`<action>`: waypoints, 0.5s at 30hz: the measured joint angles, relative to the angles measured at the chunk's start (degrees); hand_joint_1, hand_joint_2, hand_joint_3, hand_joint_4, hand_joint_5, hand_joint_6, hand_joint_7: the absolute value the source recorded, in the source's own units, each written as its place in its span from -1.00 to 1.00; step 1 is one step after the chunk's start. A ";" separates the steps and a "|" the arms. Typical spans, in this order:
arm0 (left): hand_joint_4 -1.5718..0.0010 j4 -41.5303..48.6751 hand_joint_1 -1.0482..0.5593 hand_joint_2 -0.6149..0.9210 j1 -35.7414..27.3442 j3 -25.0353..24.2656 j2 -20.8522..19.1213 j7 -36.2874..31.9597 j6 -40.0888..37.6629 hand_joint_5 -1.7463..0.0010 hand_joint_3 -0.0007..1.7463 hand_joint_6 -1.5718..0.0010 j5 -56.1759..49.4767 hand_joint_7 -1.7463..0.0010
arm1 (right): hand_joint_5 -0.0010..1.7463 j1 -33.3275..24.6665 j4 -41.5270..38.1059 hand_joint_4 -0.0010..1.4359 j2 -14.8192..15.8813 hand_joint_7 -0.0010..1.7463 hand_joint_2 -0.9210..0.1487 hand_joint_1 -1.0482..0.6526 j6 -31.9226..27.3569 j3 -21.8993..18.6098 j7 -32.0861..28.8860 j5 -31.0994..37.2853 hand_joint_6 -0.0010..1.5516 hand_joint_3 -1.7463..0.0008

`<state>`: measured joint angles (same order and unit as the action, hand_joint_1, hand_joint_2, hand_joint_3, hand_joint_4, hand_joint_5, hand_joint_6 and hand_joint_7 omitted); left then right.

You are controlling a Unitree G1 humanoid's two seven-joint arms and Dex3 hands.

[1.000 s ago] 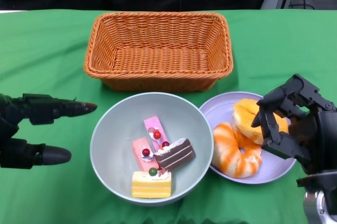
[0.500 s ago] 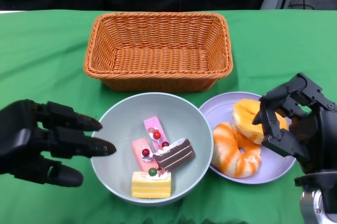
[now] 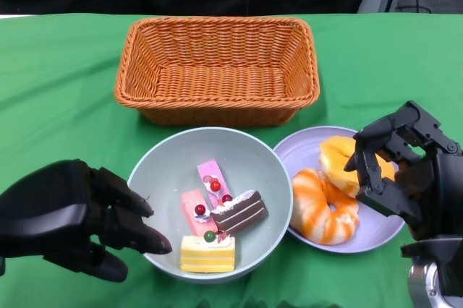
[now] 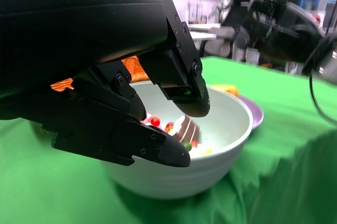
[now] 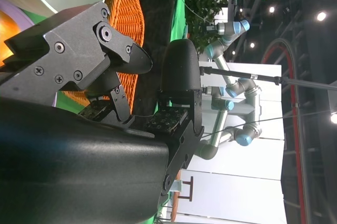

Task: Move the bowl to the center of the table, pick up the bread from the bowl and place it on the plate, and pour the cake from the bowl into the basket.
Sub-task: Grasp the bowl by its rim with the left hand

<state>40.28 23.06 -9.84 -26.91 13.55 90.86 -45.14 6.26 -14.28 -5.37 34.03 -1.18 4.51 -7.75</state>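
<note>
Right wrist view mostly blocked by own black shell; only slivers of basket point(image 5: 126, 3), bowl rim and orange bread visible past it. Left wrist view: bowl's far contents partly masked by fingers point(image 4: 158, 150). Contact between left fingertips and bowl rim not resolvable in either view.

Green cloth table point(image 3: 65, 84); dark background behind far edge. Right wrist view shows a lit room with grey-and-blue robot arms point(image 5: 231, 92) beyond the table.

Bowl point(image 3: 159, 170) near table centre, toward near edge, just in front of wicker basket point(image 3: 217, 69). Holds four cake pieces point(image 3: 239, 212). Lilac plate point(image 3: 304, 149) touching bowl's right side, carrying two breads point(image 3: 323, 207).

Left hand point(image 3: 69, 217) at bowl's left rim, fingers apart, gripping nothing, tips reaching over rim. Right hand point(image 3: 405, 170) over plate's right edge, fingers curled and nearly closed, empty.
</note>
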 measured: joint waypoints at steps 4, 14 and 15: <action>-0.27 -3.40 -0.24 0.96 -0.89 0.54 -0.08 -6.50 -3.38 0.89 -0.99 -0.21 -7.36 1.00 | 0.90 -0.34 0.65 0.06 0.00 0.48 -0.30 0.20 -0.01 0.13 0.68 -0.03 -0.11 -0.29; -0.29 -11.84 -0.30 0.95 -3.54 12.48 -2.93 -19.28 -16.39 0.91 -0.99 -0.21 -15.90 0.99 | 0.89 -1.15 1.59 0.06 -0.27 0.48 -0.25 0.19 0.00 0.32 0.96 0.18 -0.10 -0.29; -0.29 -12.21 -0.30 0.95 -3.55 13.65 -3.43 -20.24 -17.27 0.92 -0.99 -0.21 -15.93 0.99 | 0.89 -1.16 1.60 0.06 -0.28 0.48 -0.24 0.19 0.00 0.31 0.78 0.36 -0.09 -0.29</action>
<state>28.08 19.51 3.81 -30.34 -6.69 73.59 -61.08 5.10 -12.69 -5.65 34.02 -0.87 5.30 -7.39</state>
